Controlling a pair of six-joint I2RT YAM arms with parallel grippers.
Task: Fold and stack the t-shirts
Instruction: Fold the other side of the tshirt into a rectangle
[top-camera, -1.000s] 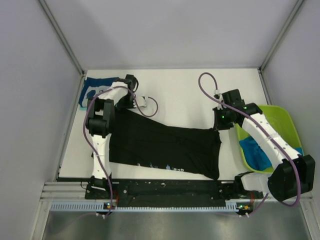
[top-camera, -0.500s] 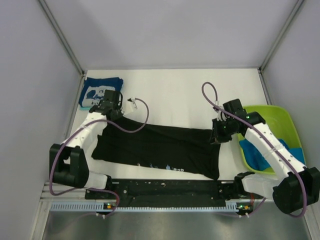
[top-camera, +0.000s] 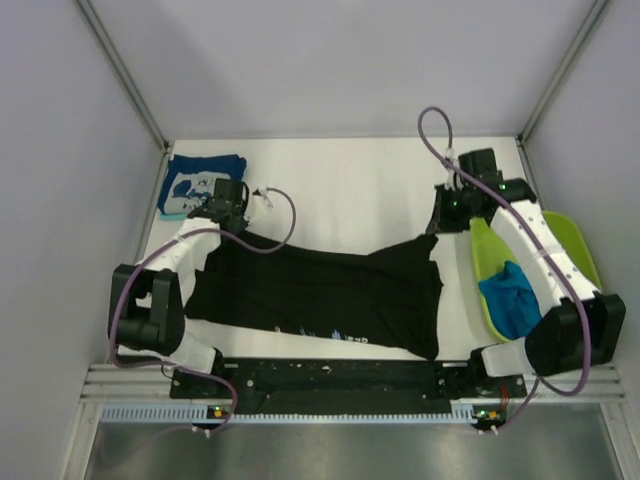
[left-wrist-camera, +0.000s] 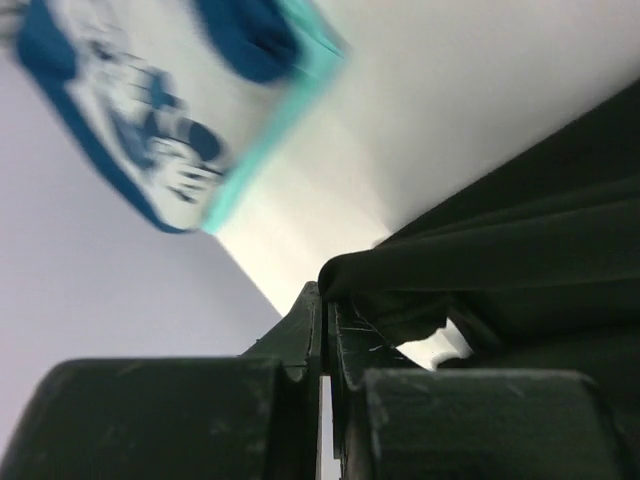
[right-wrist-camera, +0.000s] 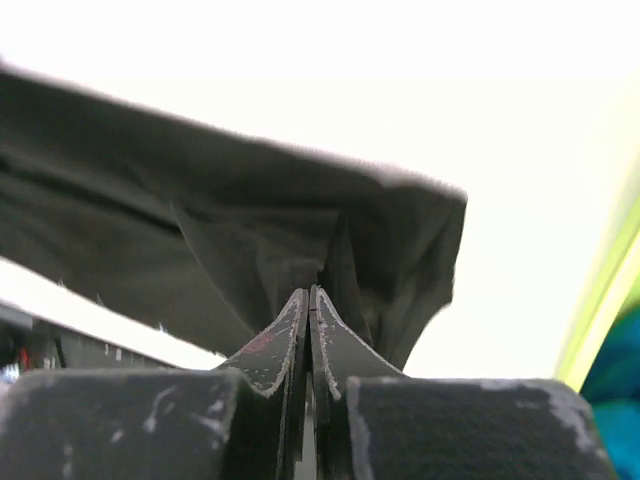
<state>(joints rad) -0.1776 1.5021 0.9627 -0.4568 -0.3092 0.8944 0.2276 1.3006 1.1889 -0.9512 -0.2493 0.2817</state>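
Note:
The large black t-shirt (top-camera: 320, 295) lies spread across the near half of the table, print along its near edge. My left gripper (top-camera: 222, 222) is shut on its far left corner (left-wrist-camera: 400, 270). My right gripper (top-camera: 437, 232) is shut on its far right corner (right-wrist-camera: 330, 250) and holds it lifted. A folded navy t-shirt with a white graphic (top-camera: 195, 185) lies at the far left, blurred in the left wrist view (left-wrist-camera: 150, 110). A bright blue t-shirt (top-camera: 508, 298) sits in the lime-green tub (top-camera: 565, 240).
The lime-green tub stands tilted at the table's right edge; its rim shows in the right wrist view (right-wrist-camera: 600, 300). Grey walls close in the table on left, right and far sides. Purple cables loop off both wrists.
My right gripper has moved toward the far side, pulling the black shirt's right corner up and away. My left gripper has risen, keeping its corner. The tub has not moved.

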